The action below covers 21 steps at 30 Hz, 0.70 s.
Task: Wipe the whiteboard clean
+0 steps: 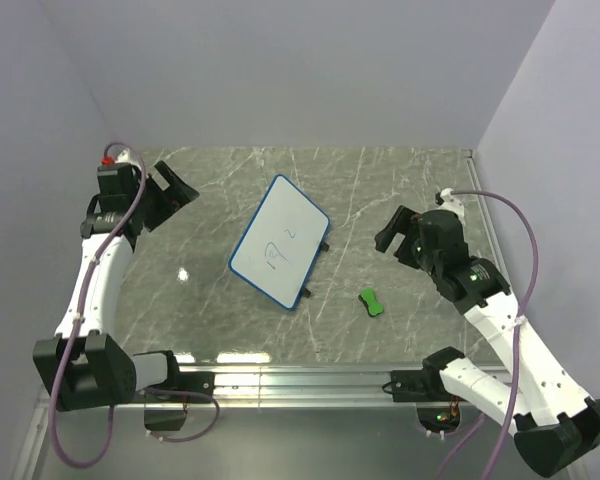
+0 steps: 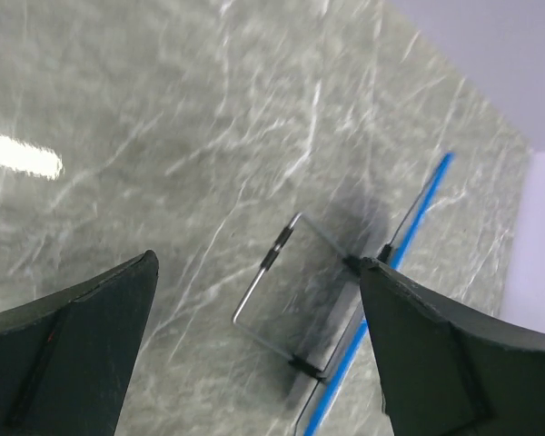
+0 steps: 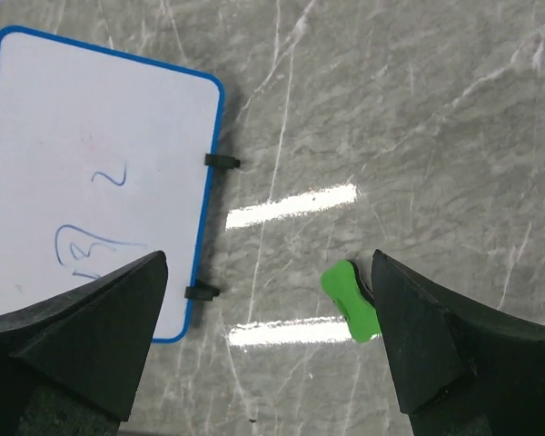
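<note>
White rectangular whiteboard with blue rim (image 1: 280, 240) lies mid-table on the grey marbled table (image 1: 400, 180), turned diagonally, blue scribbles (image 3: 91, 245) on its face. It sits between the two arms, touching neither.

Left jaws: spread wide, nothing in them, off the board's far-left corner. Left wrist view catches only the blue edge and a thin wire stand (image 2: 277, 272).

Right jaws: spread wide, nothing in them, right of the board. Small green bow-shaped eraser (image 1: 371, 301) lies near them, apart from the board.
</note>
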Tool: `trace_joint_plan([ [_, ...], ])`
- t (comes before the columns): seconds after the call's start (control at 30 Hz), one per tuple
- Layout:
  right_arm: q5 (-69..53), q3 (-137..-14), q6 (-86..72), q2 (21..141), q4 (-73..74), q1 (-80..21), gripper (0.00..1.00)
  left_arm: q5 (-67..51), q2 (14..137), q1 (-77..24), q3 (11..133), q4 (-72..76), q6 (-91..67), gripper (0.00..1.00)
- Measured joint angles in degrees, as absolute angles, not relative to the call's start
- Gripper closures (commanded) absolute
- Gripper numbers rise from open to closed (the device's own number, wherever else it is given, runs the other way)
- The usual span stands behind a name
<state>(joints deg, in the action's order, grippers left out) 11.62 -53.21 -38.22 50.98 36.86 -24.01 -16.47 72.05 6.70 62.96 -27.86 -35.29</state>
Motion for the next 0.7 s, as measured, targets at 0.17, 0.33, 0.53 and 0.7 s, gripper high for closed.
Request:
trace_joint_plan([
  [0.17, 11.03, -53.36, -39.48, 52.99, 40.47, -25.17, 0.00, -13.76, 68.86, 5.17, 65.47, -27.70, -35.07, 0.00],
  [0.33, 9.67, -50.30, -42.59, 59.05, 43.44, -29.30, 0.00, -11.57, 68.34, 3.68, 64.88, -28.77, -35.00, 0.01],
  [0.53, 8.08, -43.92, -46.98, 62.15, 45.95, -35.79, 0.00, -11.42, 68.34, 1.48, 63.96, -29.47, -34.94, 0.01],
  [0.7, 7.99, -41.69, -47.94, 66.37, 44.07, -36.53, 0.00, -11.22, 68.29, 0.64, 63.75, -29.52, -34.89, 0.01],
])
